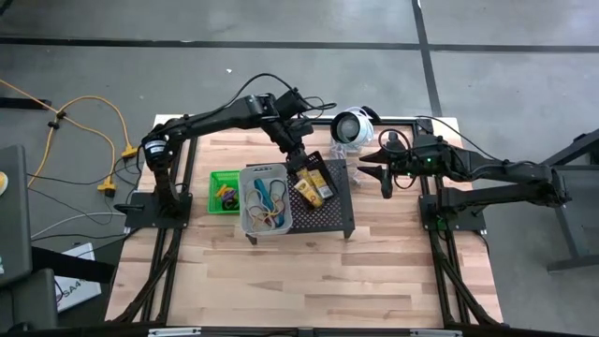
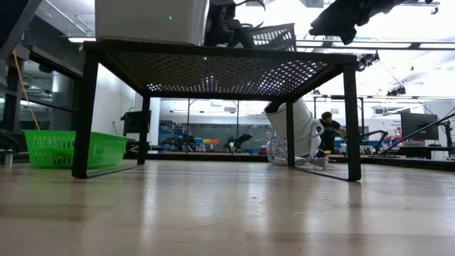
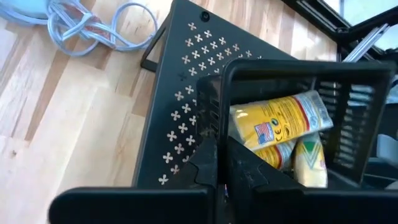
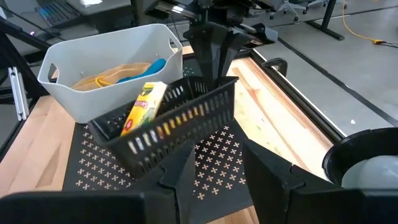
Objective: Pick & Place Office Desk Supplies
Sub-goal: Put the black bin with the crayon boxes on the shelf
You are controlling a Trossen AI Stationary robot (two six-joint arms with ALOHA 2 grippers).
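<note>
A black mesh bin (image 4: 168, 124) holding small yellow tubes (image 3: 280, 121) sits tilted on the black perforated stand (image 1: 337, 213). My left gripper (image 1: 298, 161) is shut on it from above. Beside it on the stand is a clear bin (image 1: 265, 198) with coloured rubber bands (image 1: 267, 201) inside. A green bin (image 1: 225, 192) with small loops rests on the table left of the stand. My right gripper (image 1: 384, 178) hangs open over the table right of the stand, with nothing between its fingers. My left gripper pinches the black bin's wall at its upper rim (image 4: 217, 84), near a far corner, one finger inside the bin and one outside. The fingers (image 4: 214, 50) come slanting down from above. The bin hangs tilted, held end raised, its opposite end (image 4: 109, 134) low at the stand's top.
A round white-and-silver device (image 1: 351, 126) with a looped cable (image 3: 93, 25) lies on the table at the stand's far right corner. Bare wooden tabletop (image 1: 309, 281) stretches toward the near edge. A person sits in the room beyond the table (image 2: 328, 124).
</note>
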